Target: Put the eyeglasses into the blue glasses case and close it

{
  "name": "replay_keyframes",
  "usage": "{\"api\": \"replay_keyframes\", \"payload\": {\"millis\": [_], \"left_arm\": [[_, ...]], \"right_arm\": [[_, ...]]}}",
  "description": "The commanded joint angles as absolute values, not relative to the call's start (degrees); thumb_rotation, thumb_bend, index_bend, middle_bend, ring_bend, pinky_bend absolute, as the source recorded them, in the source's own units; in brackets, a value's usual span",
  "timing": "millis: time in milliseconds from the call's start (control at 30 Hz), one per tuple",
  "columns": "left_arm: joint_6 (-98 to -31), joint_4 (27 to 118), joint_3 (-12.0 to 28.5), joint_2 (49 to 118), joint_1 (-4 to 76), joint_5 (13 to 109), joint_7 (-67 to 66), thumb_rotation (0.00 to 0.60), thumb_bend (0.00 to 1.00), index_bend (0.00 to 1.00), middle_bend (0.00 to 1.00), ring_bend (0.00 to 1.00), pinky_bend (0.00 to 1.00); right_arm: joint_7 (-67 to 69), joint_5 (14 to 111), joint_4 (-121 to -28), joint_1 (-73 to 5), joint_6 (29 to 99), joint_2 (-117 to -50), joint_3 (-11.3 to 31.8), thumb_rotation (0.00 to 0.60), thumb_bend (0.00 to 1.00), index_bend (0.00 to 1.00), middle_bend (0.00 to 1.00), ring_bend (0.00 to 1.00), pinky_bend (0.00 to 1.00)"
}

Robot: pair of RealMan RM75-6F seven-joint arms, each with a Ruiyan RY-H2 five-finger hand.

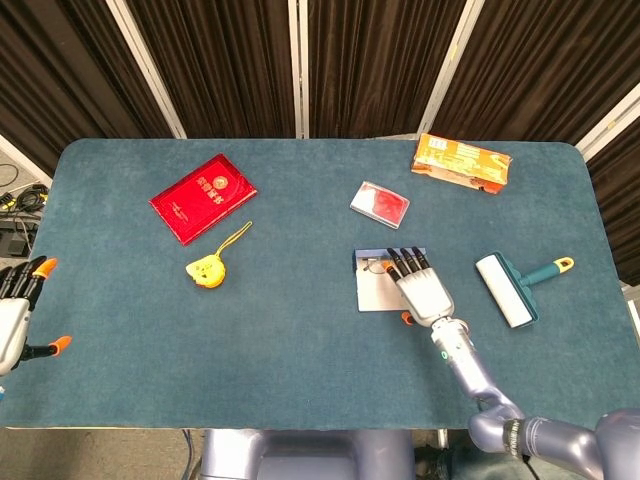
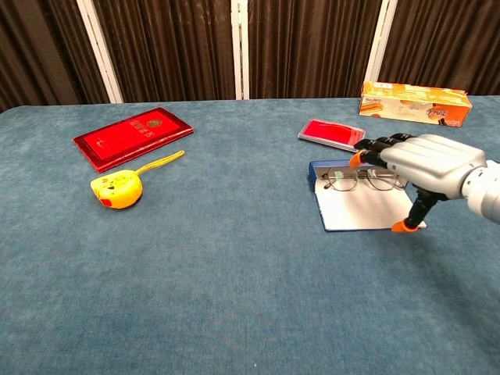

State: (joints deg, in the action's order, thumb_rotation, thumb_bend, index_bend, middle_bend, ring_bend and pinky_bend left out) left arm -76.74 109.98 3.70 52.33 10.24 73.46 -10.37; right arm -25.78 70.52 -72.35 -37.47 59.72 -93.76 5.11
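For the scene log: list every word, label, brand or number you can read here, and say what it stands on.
Nothing can be read with certainty.
Red booklet: gold characters on the cover, too small to read.
Orange box: printed lettering on its side, blurred.
Small red packet: no legible text.
Yellow tape measure: a small label, unreadable.
Blue glasses case, lint roller: no markings visible.

Around my right hand (image 2: 426,164): lint roller (image 1: 507,289) near on the right; red card (image 2: 332,133) beyond; open glasses case just leftward.
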Motion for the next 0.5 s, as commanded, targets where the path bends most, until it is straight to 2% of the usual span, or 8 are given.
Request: {"api": "replay_keyframes", "payload": {"millis": [33,500], "left_arm": [[-76.5,109.8,3.8,52.4,10.4,73.2,-10.4,0.6,0.0,0.0,0.0,0.0,0.0],[-76.1,109.4,4.0,52.7,10.6,72.3,-10.7,0.6,0.0,0.0,0.0,0.0,0.0]], "right_arm": [[-26.4,70.0,-71.1,-37.8,59.0,-94.8,5.6,0.6,0.0,0.2,0.0,0.0,0.0],[-26.2,70.0,-67.7,-38.0,57.7,-97.1,6.2,0.6,0.0,0.22,0.0,0.0,0.0]]}}
